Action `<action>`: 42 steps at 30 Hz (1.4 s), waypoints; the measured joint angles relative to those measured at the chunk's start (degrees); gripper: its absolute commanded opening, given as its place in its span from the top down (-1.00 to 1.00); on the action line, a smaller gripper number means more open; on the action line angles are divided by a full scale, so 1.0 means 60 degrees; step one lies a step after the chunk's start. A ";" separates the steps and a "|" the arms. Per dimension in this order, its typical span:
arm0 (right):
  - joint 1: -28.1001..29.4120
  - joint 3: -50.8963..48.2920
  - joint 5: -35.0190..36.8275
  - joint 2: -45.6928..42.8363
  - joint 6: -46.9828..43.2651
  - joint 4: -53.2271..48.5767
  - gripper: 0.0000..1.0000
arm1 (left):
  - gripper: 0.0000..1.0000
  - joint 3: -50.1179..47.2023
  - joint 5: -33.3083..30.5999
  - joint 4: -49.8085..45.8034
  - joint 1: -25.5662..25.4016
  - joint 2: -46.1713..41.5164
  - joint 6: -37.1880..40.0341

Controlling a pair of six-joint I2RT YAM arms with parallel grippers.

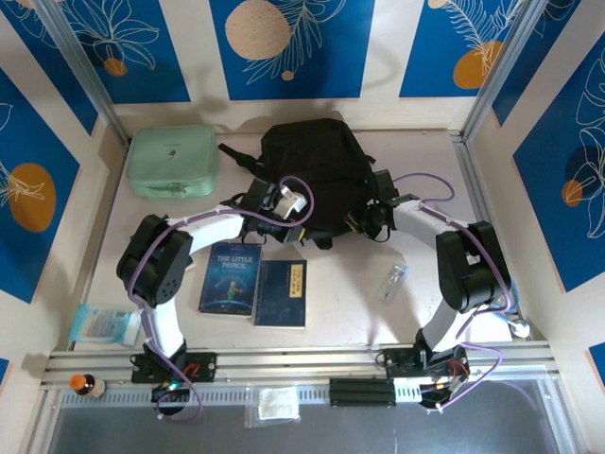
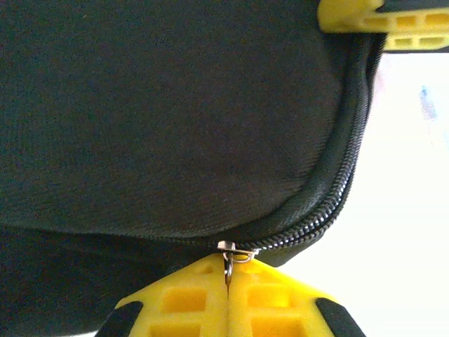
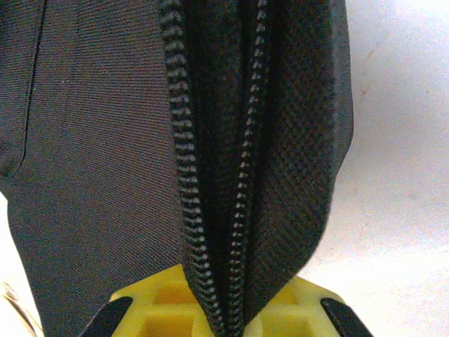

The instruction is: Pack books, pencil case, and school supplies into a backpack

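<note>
Pinching the zip pull (image 2: 227, 251), the left claw (image 2: 229, 288) presses against the backpack (image 2: 161, 119); the right claw (image 3: 224, 316) nips its zip seam (image 3: 184, 210) on the other side. Backpack sits between both claws, books (image 1: 230, 277) flat just nearer.

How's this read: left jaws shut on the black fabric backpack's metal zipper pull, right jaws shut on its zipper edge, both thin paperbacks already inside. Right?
Wrong on the books. The top external view shows the bright blue paperback and the dark navy paperback lying on the table in front of the black fabric backpack, not inside. The rest stands.
</note>
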 measured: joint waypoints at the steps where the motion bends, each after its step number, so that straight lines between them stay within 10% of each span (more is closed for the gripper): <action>1: -0.0004 0.0000 -0.0022 0.0000 -0.0015 0.0004 0.87 | 1.00 0.0000 -0.0186 -0.0138 -0.0011 -0.0066 0.0069; 17: -0.0015 -0.0004 0.0124 -0.0040 -0.0062 0.0073 0.85 | 1.00 0.1253 -0.2524 -0.1800 -0.0098 0.0350 0.0313; 30: -0.0306 -0.1687 -0.1005 -0.2677 0.1708 0.0437 -0.54 | 1.00 0.1555 -0.1821 -0.1854 -0.0860 0.0255 -0.0047; 38: 0.0120 -0.1902 -0.1410 -0.2568 0.3260 0.0583 -0.55 | 1.00 0.1636 -0.1483 -0.1800 -0.1450 0.0255 -0.0273; 42: 0.0189 -0.1519 -0.1337 -0.1647 0.3384 0.0583 -0.14 | 1.00 0.1636 -0.1494 -0.1847 -0.1443 0.0255 -0.0306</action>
